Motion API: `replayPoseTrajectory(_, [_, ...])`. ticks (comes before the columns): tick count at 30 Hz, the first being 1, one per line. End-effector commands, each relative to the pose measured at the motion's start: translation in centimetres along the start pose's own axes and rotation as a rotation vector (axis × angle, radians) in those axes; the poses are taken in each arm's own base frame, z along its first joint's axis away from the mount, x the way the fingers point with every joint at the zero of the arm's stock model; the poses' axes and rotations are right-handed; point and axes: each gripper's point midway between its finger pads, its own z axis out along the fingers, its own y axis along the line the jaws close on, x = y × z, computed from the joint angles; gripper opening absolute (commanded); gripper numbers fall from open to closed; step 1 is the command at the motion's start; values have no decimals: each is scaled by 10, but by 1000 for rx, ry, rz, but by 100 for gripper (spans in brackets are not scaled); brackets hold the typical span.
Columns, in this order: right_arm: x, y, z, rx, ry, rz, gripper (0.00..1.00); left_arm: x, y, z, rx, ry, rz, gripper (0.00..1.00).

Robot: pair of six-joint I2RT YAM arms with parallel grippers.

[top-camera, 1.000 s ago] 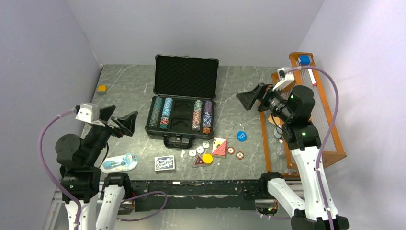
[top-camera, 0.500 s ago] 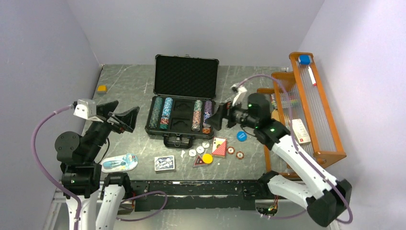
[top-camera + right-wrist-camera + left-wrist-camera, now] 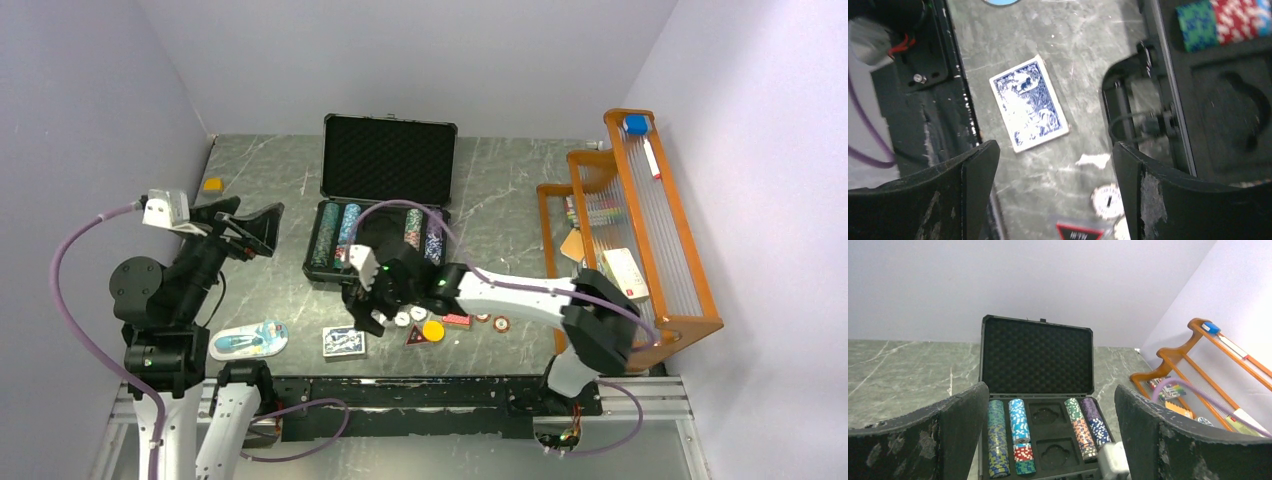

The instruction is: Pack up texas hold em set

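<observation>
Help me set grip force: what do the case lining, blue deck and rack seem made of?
Case lining: likely black foam, matte, dimpled egg-crate surface.
Blue deck: probably printed card or its box, smooth patterned face.
Rack: seemingly varnished orange wood, slightly glossy.

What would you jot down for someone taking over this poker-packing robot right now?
Left gripper: open, empty, raised to the left of the case.
Right gripper: open, empty, over the table between the blue deck and the case's handle.
Done: four chip rows sit in the open case; its two middle pockets are empty.
Left: blue deck, yellow disc, white discs and loose chips lie on the table in front of the case. Pack them, then shut the lid.
</observation>
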Motion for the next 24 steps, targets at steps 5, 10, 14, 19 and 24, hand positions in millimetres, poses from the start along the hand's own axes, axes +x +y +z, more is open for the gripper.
replayPoseTrajectory(5, [18,26,53,-172,119,-347,97,-19,8,5,-63,-36,-2,99])
replayPoseTrajectory(10, [34,33,73,-216,189,-388,100,-13,14,11,-83,2,-18,100])
replayPoseTrajectory(14, [51,31,84,-217,242,-402,100,-6,19,15,-102,39,-33,100])
replayPoseTrajectory(19, [73,29,90,-222,297,-417,99,-3,18,17,-94,56,-30,100])
replayPoseTrajectory(24, [83,26,92,-217,308,-416,92,-4,15,15,-79,47,-32,100])
